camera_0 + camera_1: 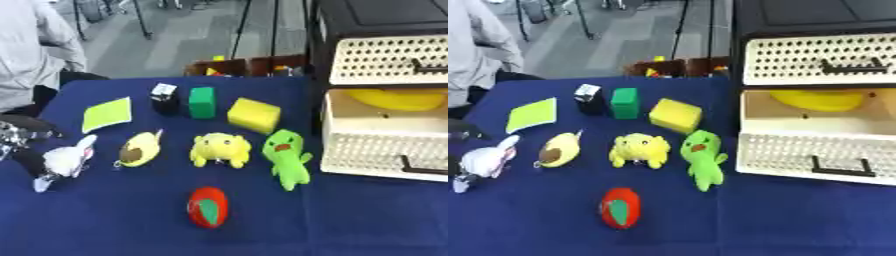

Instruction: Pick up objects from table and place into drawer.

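Several toys lie on the blue table (105, 220): a white plush (68, 159), an avocado plush (140, 149), a yellow plush animal (220, 149), a green plush figure (287, 157) and a red and green toy (208, 206). Behind them are a lime flat pad (107, 114), a small black box (164, 98), a green block (202, 102) and a yellow sponge block (254, 115). My left hand (26, 161) comes in at the left edge, right against the white plush. The lower white drawer (815, 160) stands open with a yellow thing (820, 100) inside.
The upper perforated drawer (824, 62) is shut, set in a black cabinet (385, 17) at the right. Brown boxes (236, 66) stand beyond the table's far edge. A person in a pale top sits at the far left.
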